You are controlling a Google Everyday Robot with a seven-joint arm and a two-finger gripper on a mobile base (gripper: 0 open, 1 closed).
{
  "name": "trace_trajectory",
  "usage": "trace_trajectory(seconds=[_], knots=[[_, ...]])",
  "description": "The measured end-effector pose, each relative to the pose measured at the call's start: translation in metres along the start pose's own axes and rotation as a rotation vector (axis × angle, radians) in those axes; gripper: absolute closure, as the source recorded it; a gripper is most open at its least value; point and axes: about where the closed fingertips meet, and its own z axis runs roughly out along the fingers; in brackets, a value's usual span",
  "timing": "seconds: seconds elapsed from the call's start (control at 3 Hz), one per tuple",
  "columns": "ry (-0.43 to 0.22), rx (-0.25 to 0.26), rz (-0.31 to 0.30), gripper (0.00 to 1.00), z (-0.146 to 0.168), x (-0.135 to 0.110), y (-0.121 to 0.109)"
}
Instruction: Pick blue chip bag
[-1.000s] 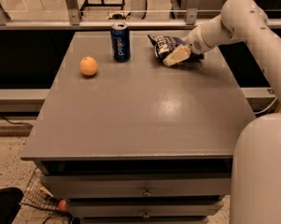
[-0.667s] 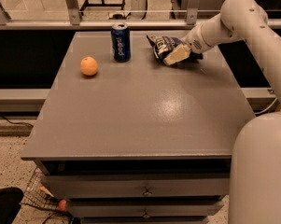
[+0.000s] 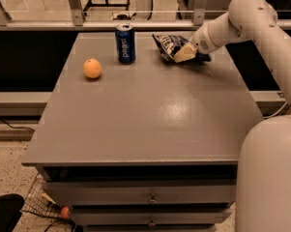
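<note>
The blue chip bag (image 3: 167,44) is dark blue and crinkled with white markings. It is at the far right of the grey table (image 3: 145,115), to the right of the can. My gripper (image 3: 184,54) reaches in from the right and is shut on the bag's right side. One cream finger (image 3: 182,55) lies against the bag, and the other is hidden behind it. The bag is tilted, its right side held just above the tabletop.
An upright blue Pepsi can (image 3: 125,43) stands left of the bag. An orange (image 3: 92,68) lies further left. A rail and glass panel run behind the table. My white arm (image 3: 261,28) and base (image 3: 268,178) fill the right side. Drawers are below the table's front edge.
The bag and the gripper have risen slightly. The can and the orange have not moved.
</note>
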Motion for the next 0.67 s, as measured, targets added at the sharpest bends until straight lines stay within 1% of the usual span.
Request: trace_trajectory(seconds=[0.33,0.67], knots=[[0.001,0.0,0.0,1.0,0.0,0.0,0.0],[0.11,0.04,-0.034,1.0,-0.05,-0.019,-0.001]])
